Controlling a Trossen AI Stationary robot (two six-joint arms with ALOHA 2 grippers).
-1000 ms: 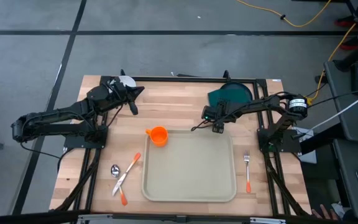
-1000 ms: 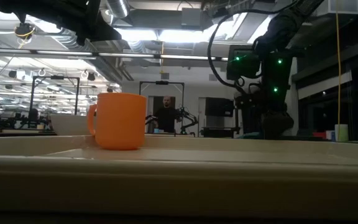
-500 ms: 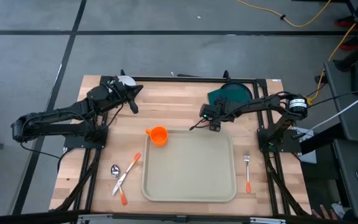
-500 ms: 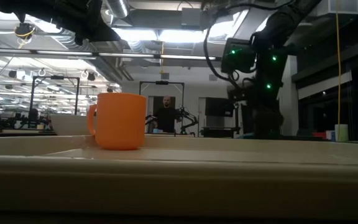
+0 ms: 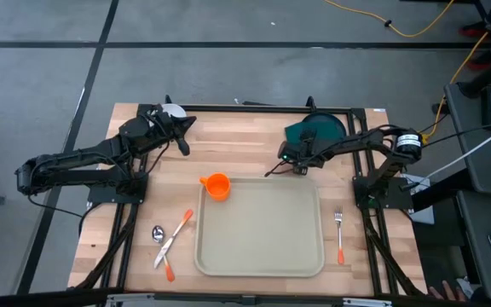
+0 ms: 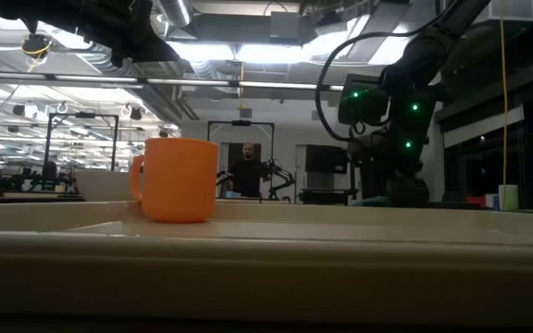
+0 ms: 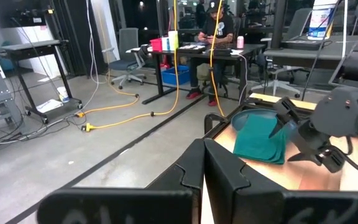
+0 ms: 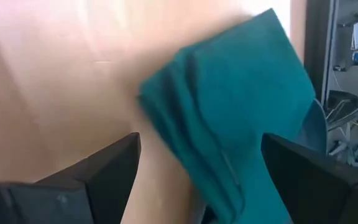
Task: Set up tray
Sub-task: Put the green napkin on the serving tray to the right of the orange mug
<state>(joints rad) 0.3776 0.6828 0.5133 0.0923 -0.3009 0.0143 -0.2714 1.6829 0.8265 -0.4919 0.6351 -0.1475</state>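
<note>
Grey concrete floor surrounds the wooden counter (image 5: pixel 245 141), where two dark arms reach in from either side. Largest on it is the beige tray (image 5: pixel 260 225), lying flat with its long axis running left to right, and the right fingers just beyond its far right corner; it holds only an orange mug (image 5: pixel 216 185) at the far left corner. A folded teal cloth (image 8: pixel 229 118) lies partly on a dark teal plate (image 5: pixel 324 126) directly ahead of the right gripper (image 5: pixel 293 157), whose fingers stand wide apart and empty, low over the near edge of the cloth. The step in hand looks like fetching the cloth for the tray: the next move calls for lowering so the fingers straddle the folded edge, then pinching. The left gripper (image 5: pixel 182 136) waits at the far left of the counter, fingers pressed together on nothing. Smallest, a spoon (image 5: pixel 158 232), a knife (image 5: pixel 174 237) and a fork (image 5: pixel 339 234) lie outside the tray.
</note>
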